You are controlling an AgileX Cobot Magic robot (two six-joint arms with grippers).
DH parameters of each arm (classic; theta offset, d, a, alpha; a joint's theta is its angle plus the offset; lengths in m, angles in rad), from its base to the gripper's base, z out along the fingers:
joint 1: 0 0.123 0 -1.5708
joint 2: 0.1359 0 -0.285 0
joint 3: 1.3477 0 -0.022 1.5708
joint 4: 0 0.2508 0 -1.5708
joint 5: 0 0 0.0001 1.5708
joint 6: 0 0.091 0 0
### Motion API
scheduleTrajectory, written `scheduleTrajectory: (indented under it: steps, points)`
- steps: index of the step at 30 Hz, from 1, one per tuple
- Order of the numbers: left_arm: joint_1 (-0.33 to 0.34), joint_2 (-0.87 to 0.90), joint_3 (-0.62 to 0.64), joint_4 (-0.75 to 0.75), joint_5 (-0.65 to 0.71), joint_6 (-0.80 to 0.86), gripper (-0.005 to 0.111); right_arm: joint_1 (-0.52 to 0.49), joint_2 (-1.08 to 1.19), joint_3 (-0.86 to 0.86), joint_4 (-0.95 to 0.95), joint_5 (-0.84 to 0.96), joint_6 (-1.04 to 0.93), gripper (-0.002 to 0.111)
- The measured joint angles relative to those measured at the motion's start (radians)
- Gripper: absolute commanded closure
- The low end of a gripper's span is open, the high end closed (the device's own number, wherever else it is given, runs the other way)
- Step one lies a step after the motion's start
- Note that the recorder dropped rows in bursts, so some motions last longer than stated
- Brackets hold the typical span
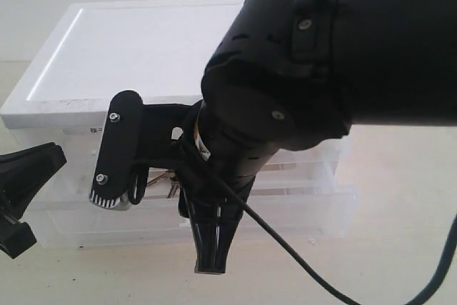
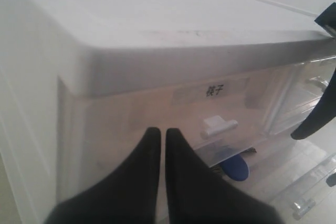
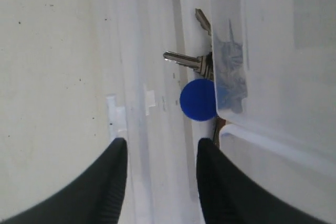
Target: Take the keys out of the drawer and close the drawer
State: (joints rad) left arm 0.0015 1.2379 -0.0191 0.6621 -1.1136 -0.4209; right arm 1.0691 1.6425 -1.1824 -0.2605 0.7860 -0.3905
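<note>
The keys, a small bunch of silver metal keys with a blue plastic fob, lie inside the lowest drawer. This full-width translucent plastic drawer stands open, jutting forward from the white-topped cabinet. The bunch sits near the drawer's back, half tucked under the tier above.

At the far left of the exterior view, the black left gripper hangs just beside the cabinet's left front corner. Its two fingers are pressed almost together with only a thin slit between them, and they have hold of nothing.

Near the middle, the keys show as a dark glint behind the black right arm, which fills much of the view. The right gripper points down over the drawer's front edge, near the keys and clear of them. Its jaws stand well apart, and nothing is held between them.

Further right, a thin black cable trails from the arm across the pale table.
</note>
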Motion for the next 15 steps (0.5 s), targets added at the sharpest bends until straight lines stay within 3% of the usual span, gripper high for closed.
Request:
scheduleTrajectory:
  steps: [8, 15]
  points:
    - [0.0, 0.0, 0.0, 0.0, 0.0, 0.0, 0.102, 0.009, -0.021, 0.003, 0.235, 0.033, -0.174, 0.071]
    - [0.0, 0.0, 0.0, 0.0, 0.003, 0.0, 0.102, 0.019, -0.001, 0.019, 0.103, 0.084, -0.094, 0.07]
